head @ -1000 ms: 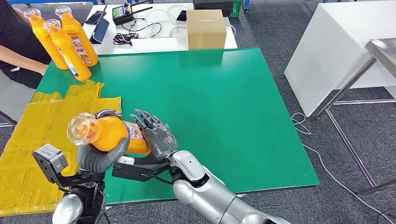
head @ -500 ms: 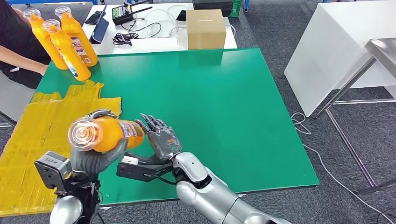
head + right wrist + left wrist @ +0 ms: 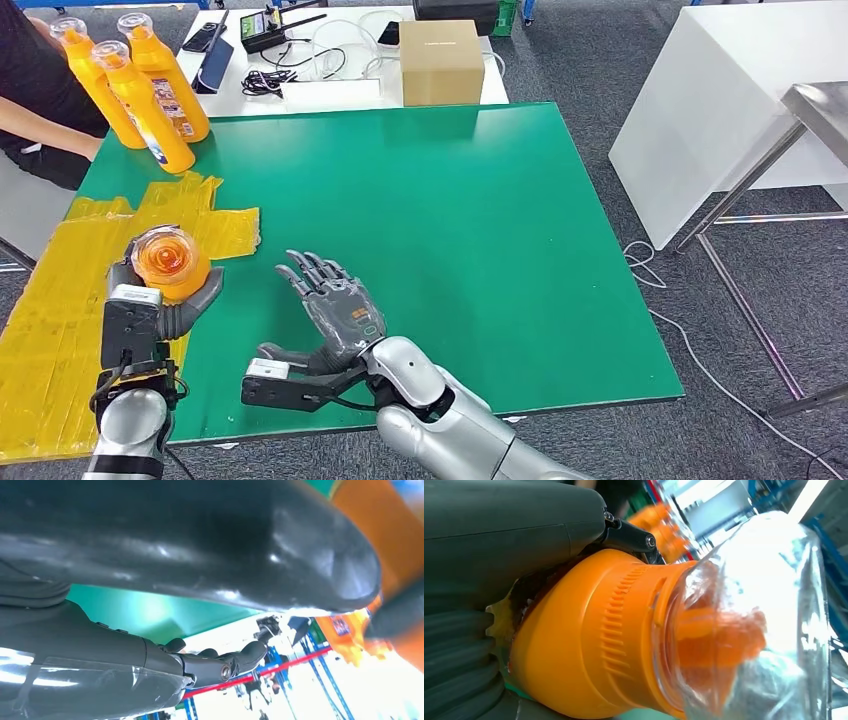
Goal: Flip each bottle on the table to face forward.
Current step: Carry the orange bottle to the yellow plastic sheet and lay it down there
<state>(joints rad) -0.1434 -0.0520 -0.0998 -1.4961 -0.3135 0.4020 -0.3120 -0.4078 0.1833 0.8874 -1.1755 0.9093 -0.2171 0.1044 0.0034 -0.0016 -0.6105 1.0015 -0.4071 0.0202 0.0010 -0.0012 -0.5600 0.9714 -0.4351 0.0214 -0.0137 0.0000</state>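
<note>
Mid-flip: left robot hand (image 3: 165, 300) gripped the orange bottle (image 3: 170, 262) cap-up over the bench (image 3: 480, 200)'s yellow tape (image 3: 60, 300), right robot hand (image 3: 335, 300) spread and free; next, probably set it down facing forward.

Grey carpet floor (image 3: 600, 60); white table (image 3: 700, 90) right; steel-legged table (image 3: 800, 110) at edge.

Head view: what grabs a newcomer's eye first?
The orange bottle held by the left hand over the yellow tape patch, its clear cap pointing at the camera. Next, the right hand, fingers spread and holding nothing, over the green table. Then the three orange bottles standing at the table's far left corner, beside a person.
</note>
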